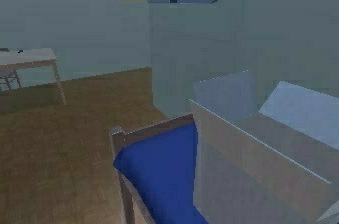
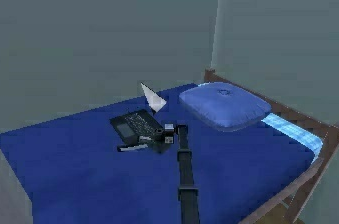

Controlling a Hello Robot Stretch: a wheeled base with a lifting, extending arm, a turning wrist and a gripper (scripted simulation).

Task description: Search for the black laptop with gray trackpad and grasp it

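Blue cloth covers the wide, wooden-framed bed [image 2: 67, 165], which takes up most of the arm side view. Its corner shows again low in the forward view [image 1: 162, 170]. Just beside that corner stands a pale grey open-topped box [image 1: 277, 140]. Well apart, at the far left, is a light wooden table [image 1: 22, 62].

At the head of the bed lies a plump blue rounded pillow [image 2: 222, 105], as is usual for sleeping.

The dark square bar of the arm [image 2: 187, 180] is stretched out over the cover. This is probably because the task's thing lies well in from the bed's edge.

That thing is the open black laptop with a pale lid [image 2: 135, 124]. It rests flat on the blue cover just beside the pillow, with its lid tilted up and back. The trackpad is too small to make out.

The dark two-fingered gripper [image 2: 130, 148] is at the laptop's near edge. Whether it touches the laptop cannot be told, nor how its jaws stand or whether it holds anything. The search looks done, but the grasp is unconfirmed.
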